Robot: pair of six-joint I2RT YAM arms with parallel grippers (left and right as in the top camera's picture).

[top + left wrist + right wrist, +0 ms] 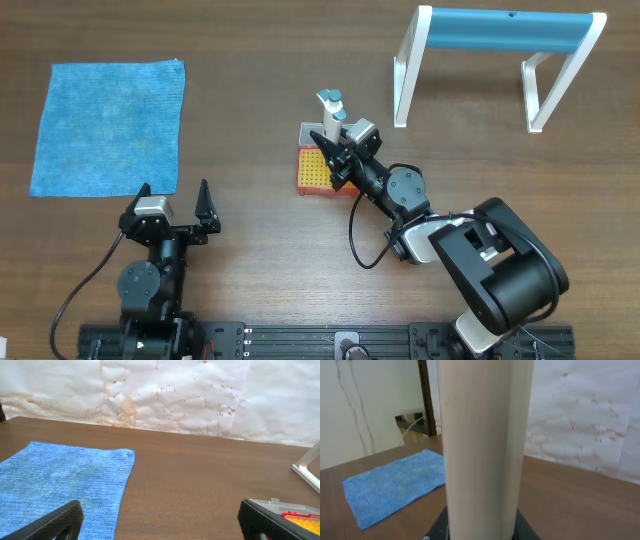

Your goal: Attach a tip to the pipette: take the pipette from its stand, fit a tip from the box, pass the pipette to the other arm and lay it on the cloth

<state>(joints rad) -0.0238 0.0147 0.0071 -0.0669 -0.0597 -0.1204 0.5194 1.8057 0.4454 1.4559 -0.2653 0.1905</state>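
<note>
Pipette (331, 110): upright at the centre of the top view, over the tip box, blue-capped head uppermost. Lower end hidden behind the gripper, so cannot tell whether a tip is on yet.
Right gripper (338, 150): clenched around the pipette's pale barrel (485, 445).
Left gripper (174, 192): released, fingers spread wide, holding nothing. At lower left of the top view, just below the cloth's lower right corner.
Tip box (312, 172): centre of the top view, orange rack exposed, resting on the table (250, 280).
Cloth (108, 128): blue, flat at upper left, well apart from the pipette.
Stand (500, 30): white and blue, upper right, without the pipette.
Step in hand: probably seating a tip.
Risks: a push off-centre or at a tilt could jam against the rack, shove the box sideways, or leave a loose tip that drops off at handover. A smooth barrel could also slide through the clamp under downward force.
</note>
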